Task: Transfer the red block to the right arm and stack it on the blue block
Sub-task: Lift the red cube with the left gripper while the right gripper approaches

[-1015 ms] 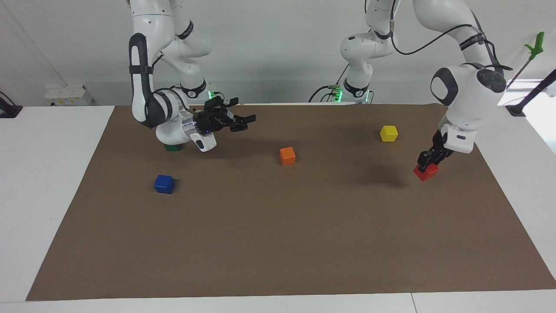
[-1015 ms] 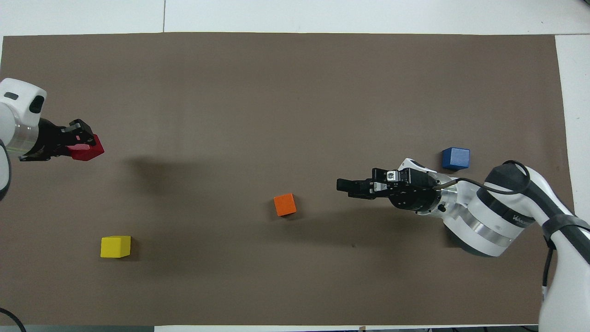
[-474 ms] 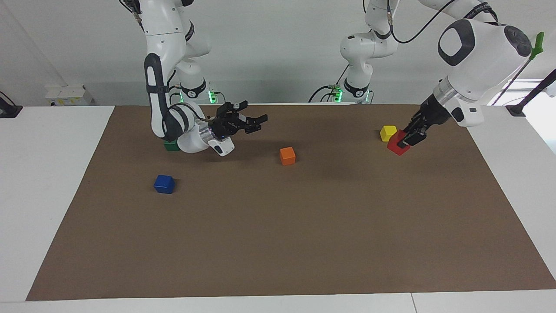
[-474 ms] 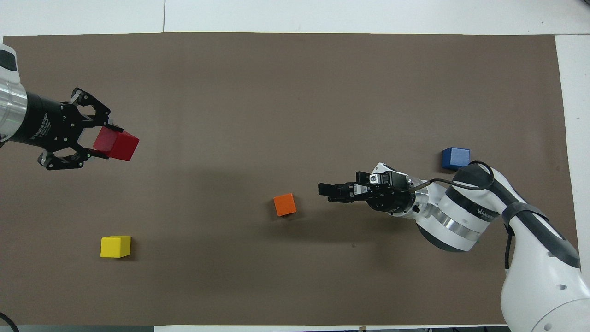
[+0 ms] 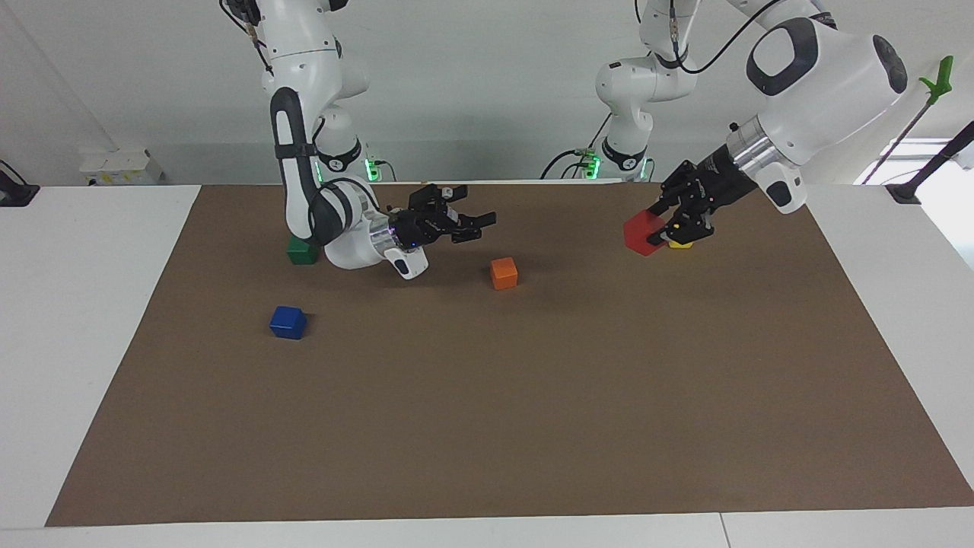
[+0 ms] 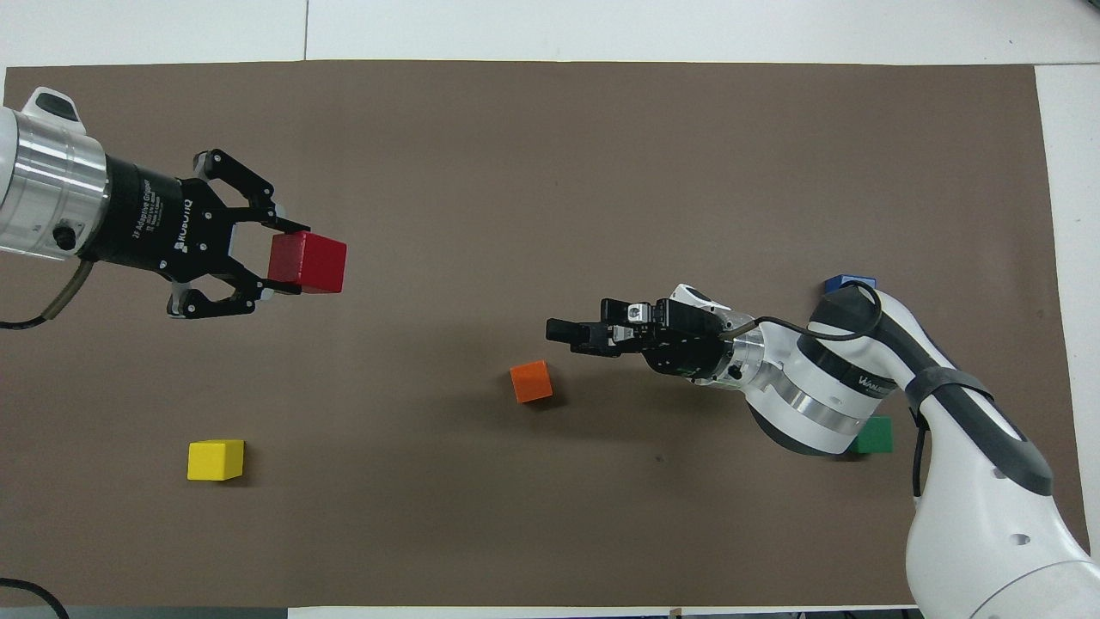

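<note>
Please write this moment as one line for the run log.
left claw: holds red block in air | right claw: open, waiting near orange block | blue block: on mat, bare

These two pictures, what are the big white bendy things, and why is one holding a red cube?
They are two robot arms, each ending in a black pinching tool. One picture looks at them across the table; the other looks down from above. The left tool holds the red block up in the air above the brown mat. The right tool waits open, raised near the orange cube. Also lying on the mat are a blue block, a yellow cube and a green cube.
</note>
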Robot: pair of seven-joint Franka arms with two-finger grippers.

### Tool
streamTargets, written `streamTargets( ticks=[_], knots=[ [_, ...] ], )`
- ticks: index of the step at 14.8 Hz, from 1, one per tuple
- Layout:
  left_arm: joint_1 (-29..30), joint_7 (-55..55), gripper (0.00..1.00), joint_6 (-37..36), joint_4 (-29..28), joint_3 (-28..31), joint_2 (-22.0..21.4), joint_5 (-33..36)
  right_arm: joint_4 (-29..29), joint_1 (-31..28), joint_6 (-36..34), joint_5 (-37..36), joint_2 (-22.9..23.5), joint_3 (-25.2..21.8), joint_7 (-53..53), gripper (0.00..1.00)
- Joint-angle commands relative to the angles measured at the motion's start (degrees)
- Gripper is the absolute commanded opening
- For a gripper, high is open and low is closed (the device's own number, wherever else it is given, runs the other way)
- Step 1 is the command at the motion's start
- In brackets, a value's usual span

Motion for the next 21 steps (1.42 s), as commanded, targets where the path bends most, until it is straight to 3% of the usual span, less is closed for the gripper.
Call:
streamTargets(
  ticks=[1,5,8,19,21],
  knots=[
    [0.0,-8.6,0.0,-5.3,3.5,-0.3,0.9,-5.7,3.2,0.7,2.7,0.9,1.9,0.3,-6.3,1.0],
    [0.0,-15.5,0.0,-6.4,4.0,-1.9,0.8,-11.8,6.8,1.9,6.4,1.2,2.6,0.5,-8.8,1.0],
    [0.0,-17.7,0.0,-5.1,4.0,-2.1,0.3,-15.9,8.3,5.6,9.0,6.2,2.8,0.5,-8.3,1.0],
    [-0.1,-18.1,0.01,0.1,3.4,-3.1,-1.0,-18.6,9.8,11.1,10.0,18.7,2.8,2.5,-0.1,1.0],
    [-0.1,-18.1,0.01,1.1,3.2,-3.2,-1.3,-18.8,11.5,12.7,13.1,22.1,2.4,3.0,3.1,1.0]
  ],
)
